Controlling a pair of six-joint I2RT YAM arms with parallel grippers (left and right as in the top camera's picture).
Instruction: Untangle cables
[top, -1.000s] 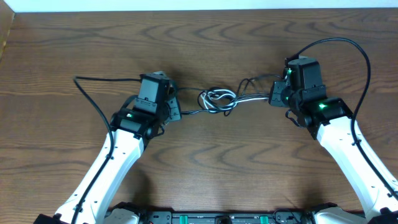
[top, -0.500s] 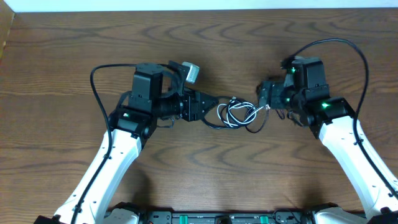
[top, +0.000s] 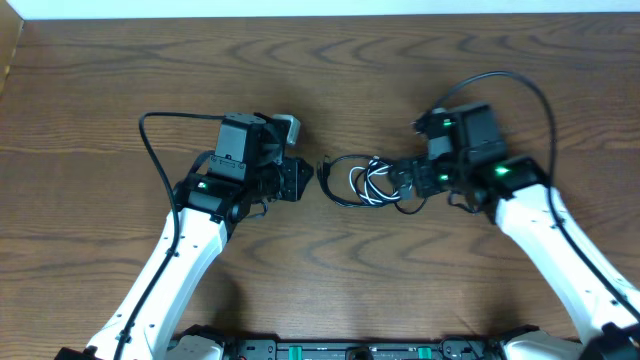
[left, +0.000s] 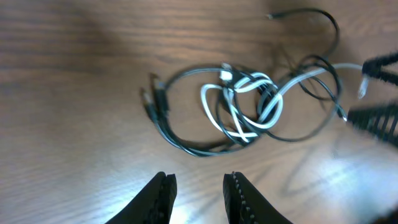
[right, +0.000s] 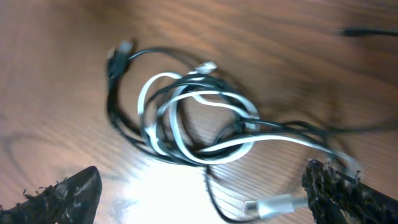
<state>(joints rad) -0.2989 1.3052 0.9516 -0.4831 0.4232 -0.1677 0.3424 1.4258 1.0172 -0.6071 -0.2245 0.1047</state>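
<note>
Left gripper (left: 198, 194): well above the table (top: 330, 60), just left of the tangle. The fingers stand a narrow gap apart with nothing between them.
Black cable (left: 177, 142): lies flat in a wide loop. Its plug end (left: 152, 99) points towards the back, near the left gripper but not touching.
Knot (top: 372, 182): on the table between the two grippers. Black and white are wound through each other in several overlapping turns.
White cable (right: 219, 149): coiled through the middle of the black loops. One plug (right: 273, 204) lies loose on the side of the right gripper.
Right gripper (right: 202, 177): fingers spread wide, one on either side of the near edge of the tangle. They clamp nothing, and I cannot tell whether a tip touches a strand.
Risk, grasp: the strands are thin and crowded. Closing here would likely pinch both colours at once, or a loop instead of an end.
Risk, pull: drawing outward on a mid-loop would probably cinch the knot tighter.
Risk, slip: a cord lying flat on the wood may slide out from under the fingertips, or the whole bundle may drag along.
</note>
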